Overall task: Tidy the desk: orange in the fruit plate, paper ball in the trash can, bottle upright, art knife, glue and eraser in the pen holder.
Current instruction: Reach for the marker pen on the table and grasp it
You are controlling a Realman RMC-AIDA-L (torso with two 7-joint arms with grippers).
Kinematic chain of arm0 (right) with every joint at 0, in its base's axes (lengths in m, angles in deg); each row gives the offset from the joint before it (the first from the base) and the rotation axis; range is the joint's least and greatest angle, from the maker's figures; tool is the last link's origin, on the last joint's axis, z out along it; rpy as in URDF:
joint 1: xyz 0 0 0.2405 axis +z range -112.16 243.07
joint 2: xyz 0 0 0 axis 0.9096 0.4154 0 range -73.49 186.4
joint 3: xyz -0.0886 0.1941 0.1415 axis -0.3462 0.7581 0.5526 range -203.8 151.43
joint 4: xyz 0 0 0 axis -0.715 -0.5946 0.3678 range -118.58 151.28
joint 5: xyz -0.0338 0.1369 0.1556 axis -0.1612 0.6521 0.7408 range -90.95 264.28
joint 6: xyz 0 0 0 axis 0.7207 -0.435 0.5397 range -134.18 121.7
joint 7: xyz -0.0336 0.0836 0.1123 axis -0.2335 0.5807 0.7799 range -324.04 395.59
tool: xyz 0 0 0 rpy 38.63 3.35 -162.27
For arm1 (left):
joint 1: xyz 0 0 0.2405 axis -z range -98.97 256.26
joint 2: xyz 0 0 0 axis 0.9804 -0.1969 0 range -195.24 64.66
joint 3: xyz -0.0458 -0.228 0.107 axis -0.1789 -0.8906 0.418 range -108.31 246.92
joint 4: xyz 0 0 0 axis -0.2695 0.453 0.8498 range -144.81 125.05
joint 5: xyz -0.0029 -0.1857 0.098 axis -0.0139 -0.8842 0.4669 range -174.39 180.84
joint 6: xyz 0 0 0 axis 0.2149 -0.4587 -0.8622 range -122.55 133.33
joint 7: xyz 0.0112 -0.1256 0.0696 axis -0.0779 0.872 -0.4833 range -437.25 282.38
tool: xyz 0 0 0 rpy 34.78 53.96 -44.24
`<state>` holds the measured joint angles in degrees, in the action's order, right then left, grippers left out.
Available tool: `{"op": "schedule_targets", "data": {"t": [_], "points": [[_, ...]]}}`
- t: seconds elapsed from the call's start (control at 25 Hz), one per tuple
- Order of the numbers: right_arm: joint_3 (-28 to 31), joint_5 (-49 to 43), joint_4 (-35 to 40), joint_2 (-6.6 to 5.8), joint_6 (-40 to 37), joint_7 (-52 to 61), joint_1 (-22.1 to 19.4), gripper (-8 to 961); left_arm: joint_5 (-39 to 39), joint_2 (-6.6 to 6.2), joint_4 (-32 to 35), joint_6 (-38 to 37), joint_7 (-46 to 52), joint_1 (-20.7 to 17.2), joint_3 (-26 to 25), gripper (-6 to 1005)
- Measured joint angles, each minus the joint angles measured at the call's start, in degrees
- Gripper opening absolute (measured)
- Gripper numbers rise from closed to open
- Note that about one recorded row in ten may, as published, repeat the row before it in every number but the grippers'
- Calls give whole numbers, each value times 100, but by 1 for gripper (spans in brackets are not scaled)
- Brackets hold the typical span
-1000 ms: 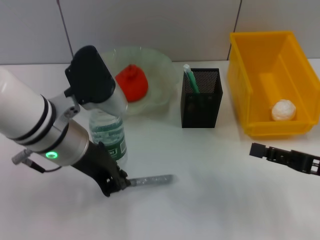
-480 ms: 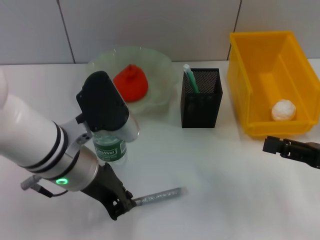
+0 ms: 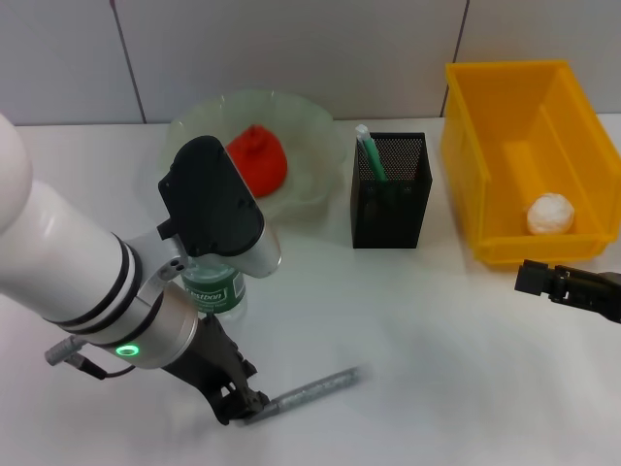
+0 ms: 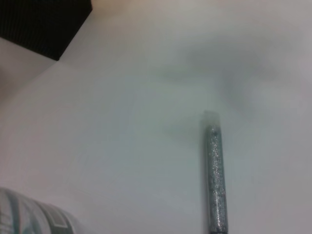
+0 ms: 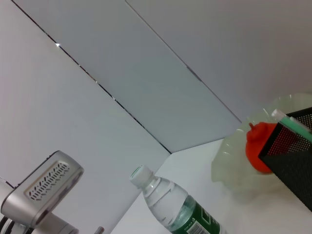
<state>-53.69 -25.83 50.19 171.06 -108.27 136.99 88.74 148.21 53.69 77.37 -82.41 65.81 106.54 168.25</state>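
Observation:
My left gripper [image 3: 243, 403] is opening at one end of a grey glittery stick [image 3: 315, 388] near the table's front edge; the stick lies nearly level and also shows in the left wrist view [image 4: 215, 180]. The bottle [image 3: 215, 291] stands upright just behind my left arm. The orange [image 3: 260, 160] lies in the pale green fruit plate [image 3: 315, 146]. The black mesh pen holder [image 3: 390, 199] holds a green stick [image 3: 369, 155]. The paper ball [image 3: 550, 214] lies in the yellow bin [image 3: 461, 155]. No eraser shows. My right gripper [image 3: 532, 279] hovers at the right edge, in front of the bin.
My left arm's white forearm fills the front left and hides part of the bottle and the table. The wall stands right behind the plate, pen holder and bin. White table [image 3: 427, 349] stretches between the stick and my right gripper.
My left gripper has moved toward the table's front edge and a little right, taking the grey stick with it. My right gripper has barely moved at the right edge.

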Motion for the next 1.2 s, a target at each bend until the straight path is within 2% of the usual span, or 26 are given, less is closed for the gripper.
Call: {"op": "schedule_targets", "data": {"t": [0.2,0.44,0.6,0.76,0.84,0.96,1.2], "points": [[0,0,26,0,-11,-142,-16,670,37,-5,26,44,70,11,-4,358],[-9,-36,217,-28,-343,-993,-141,670,-46,-10,268,42,125,39,-193,627],[-3,-41,617,-43,-561,-1447,-322,670,-107,-12,374,6,358,135,-109,660],[46,-29,1009,-32,-561,-1551,-451,670,24,6,311,88,673,282,408,672],[72,-29,1066,-44,-532,-1599,-466,670,181,16,260,168,901,390,700,668],[75,-32,1077,-58,-507,-1688,-458,669,334,17,216,261,1057,492,881,666],[73,-44,1081,-61,-465,-1777,-436,669,394,20,-213,399,1114,753,1010,667]]}}
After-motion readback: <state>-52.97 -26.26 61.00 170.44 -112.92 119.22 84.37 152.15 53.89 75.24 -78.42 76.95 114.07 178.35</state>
